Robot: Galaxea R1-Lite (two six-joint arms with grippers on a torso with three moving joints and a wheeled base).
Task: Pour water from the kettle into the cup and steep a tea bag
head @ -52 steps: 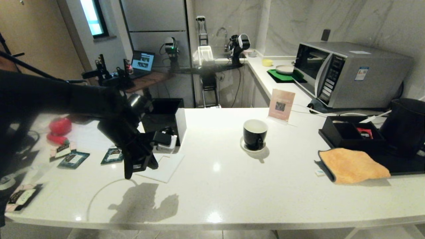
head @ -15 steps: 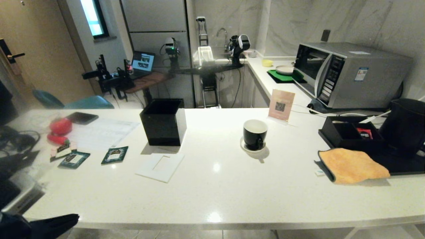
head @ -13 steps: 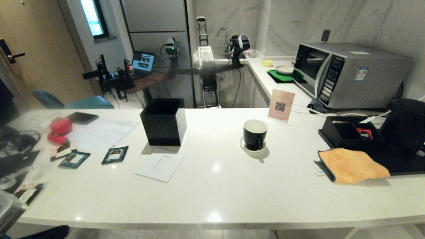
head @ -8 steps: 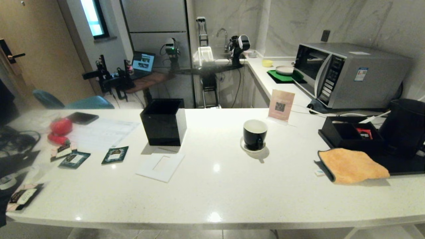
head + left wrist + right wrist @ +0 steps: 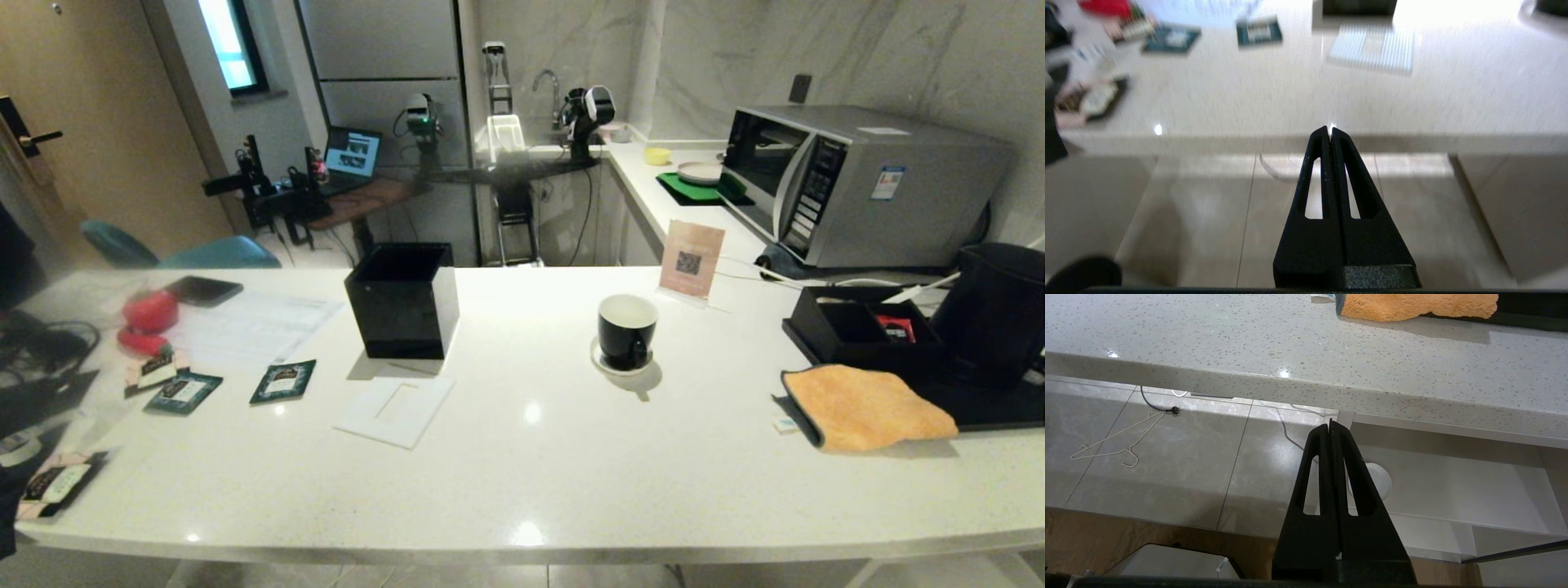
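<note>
A kitchen corner with a white stone table (image 5: 531, 457). In the head view the cup (image 5: 626, 330) stands mid-table on its saucer (image 5: 604, 362), its contents not visible; the kettle (image 5: 996, 314) sits well apart at the far right beside a black tray (image 5: 849, 331) holding a red packet. Neither arm shows there. In the left wrist view the left gripper (image 5: 1330, 131), fingers together and empty, is held just past the table edge. In the right wrist view the right gripper (image 5: 1329, 425) is likewise closed and empty. To pour well, grip the kettle firmly and keep its lip over the cup.
</note>
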